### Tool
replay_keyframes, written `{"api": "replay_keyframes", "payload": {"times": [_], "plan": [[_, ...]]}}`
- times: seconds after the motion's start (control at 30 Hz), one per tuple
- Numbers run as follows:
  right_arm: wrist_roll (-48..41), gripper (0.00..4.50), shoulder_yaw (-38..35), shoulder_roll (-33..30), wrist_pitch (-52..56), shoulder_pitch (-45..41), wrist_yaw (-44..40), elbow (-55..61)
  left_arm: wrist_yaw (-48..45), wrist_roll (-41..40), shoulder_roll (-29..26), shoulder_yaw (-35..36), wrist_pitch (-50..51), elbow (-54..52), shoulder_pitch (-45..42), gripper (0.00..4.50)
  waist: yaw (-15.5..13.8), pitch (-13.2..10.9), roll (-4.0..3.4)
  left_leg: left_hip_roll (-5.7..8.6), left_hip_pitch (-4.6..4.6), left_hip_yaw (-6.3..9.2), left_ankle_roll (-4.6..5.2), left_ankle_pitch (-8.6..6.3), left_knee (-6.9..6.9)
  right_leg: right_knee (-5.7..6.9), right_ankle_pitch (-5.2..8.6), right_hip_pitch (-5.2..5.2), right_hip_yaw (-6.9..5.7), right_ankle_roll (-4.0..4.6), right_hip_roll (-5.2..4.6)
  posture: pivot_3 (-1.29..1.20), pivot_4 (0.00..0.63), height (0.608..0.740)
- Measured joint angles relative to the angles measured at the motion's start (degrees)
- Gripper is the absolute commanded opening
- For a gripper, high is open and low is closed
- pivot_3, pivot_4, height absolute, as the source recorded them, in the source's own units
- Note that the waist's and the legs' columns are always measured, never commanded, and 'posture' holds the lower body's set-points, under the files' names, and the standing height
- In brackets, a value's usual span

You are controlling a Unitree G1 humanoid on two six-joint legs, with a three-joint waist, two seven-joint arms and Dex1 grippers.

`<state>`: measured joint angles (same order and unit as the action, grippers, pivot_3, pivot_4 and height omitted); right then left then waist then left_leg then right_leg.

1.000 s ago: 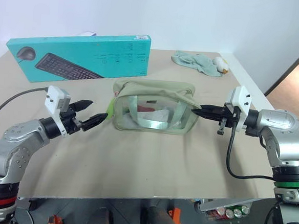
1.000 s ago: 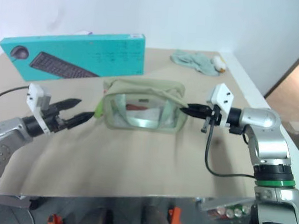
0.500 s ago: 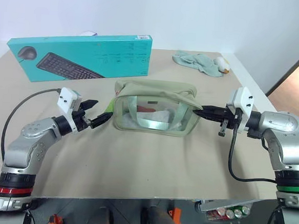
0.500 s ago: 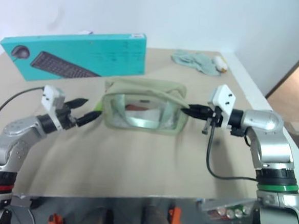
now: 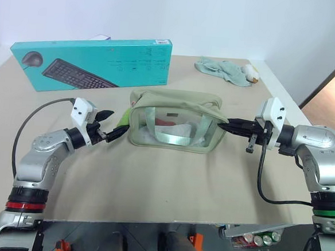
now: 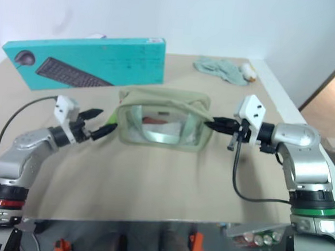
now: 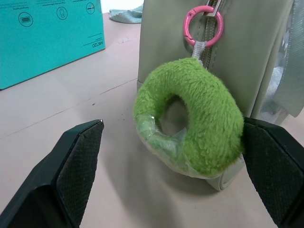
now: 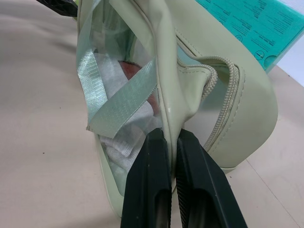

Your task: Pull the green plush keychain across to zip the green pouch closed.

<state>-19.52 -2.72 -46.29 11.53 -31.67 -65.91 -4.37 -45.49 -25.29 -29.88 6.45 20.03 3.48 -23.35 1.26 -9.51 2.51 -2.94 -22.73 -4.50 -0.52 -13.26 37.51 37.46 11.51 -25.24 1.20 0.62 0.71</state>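
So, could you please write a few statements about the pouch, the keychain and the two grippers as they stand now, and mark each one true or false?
1. The left gripper has its jaws open on either side of the green plush keychain. True.
2. The right gripper is open and clear of the green pouch. False: its jaws are shut on fabric at the pouch's end.
3. The keychain hangs from a pink ring on the zipper. True.
4. The teal keyboard box lies on top of the pouch. False: it lies behind the pouch, apart from it.
5. A pale green cloth lies at the table's far corner. True.
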Motion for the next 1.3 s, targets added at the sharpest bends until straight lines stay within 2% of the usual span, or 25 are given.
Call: {"api": "replay_keyframes", "payload": {"times": [0.23, 0.33, 0.37, 0.67, 0.87, 1.3], "plan": [[0.0, 0.0, 0.0, -0.2, 0.0, 0.0, 0.2, 0.4, -0.5, 0.9, 1.7, -1.1, -2.3, 1.9, -2.0, 1.23, 0.0, 0.0, 0.0, -0.01, -0.01, 0.0, 0.0, 0.0, 0.0, 0.0, 0.0, -0.01, 0.02, 0.0, 0.02, 0.0, 0.15, 0.74], [0.0, 0.0, 0.0, -0.2, 0.1, 0.1, 0.2, 0.6, -0.4, 1.7, 1.8, -1.1, -3.6, 3.0, -2.5, 0.23, 0.0, 0.0, 0.0, -0.01, -0.01, 0.02, 0.0, 0.0, 0.0, 0.0, 0.0, -0.01, 0.0, 0.0, 0.02, 0.0, 0.15, 0.74], [0.0, 0.0, 0.0, -0.2, 0.1, 0.2, 0.2, 0.6, -0.4, 1.7, 1.8, -1.1, -3.7, 3.2, -2.6, 0.03, 0.0, 0.0, 0.0, -0.01, -0.01, 0.03, 0.0, 0.0, 0.0, 0.0, 0.0, 0.0, -0.01, 0.0, 0.02, 0.0, 0.15, 0.74], [0.0, 0.0, 0.0, -0.7, 0.1, 0.3, 0.2, 0.6, -1.2, -2.1, 1.7, 2.4, -3.2, 3.6, -8.0, 0.03, 0.0, 0.0, 0.0, 0.0, -0.06, 0.03, 0.0, 0.0, 0.02, -0.01, 0.0, -0.01, -0.04, -0.01, 0.01, 0.0, 0.15, 0.74], [0.0, 0.0, 0.0, -1.0, 0.1, 0.4, 0.2, 0.6, -2.7, -6.7, 1.3, 2.7, 2.0, -0.8, -12.0, 0.03, 0.0, 0.0, 0.0, 0.03, -0.08, 0.03, 0.0, 0.0, 0.02, -0.02, 0.0, -0.01, -0.04, -0.04, -0.01, 0.0, 0.15, 0.74], [0.0, 0.0, 0.0, -1.8, 0.1, 0.4, 0.0, 0.6, -4.7, -7.1, 4.5, -2.1, 3.4, -2.5, -20.8, 0.03, -0.1, 0.0, 0.01, 0.07, -0.15, 0.05, -0.01, 0.0, 0.04, -0.05, 0.0, -0.02, -0.06, -0.05, -0.01, 0.0, 0.15, 0.74]]}}
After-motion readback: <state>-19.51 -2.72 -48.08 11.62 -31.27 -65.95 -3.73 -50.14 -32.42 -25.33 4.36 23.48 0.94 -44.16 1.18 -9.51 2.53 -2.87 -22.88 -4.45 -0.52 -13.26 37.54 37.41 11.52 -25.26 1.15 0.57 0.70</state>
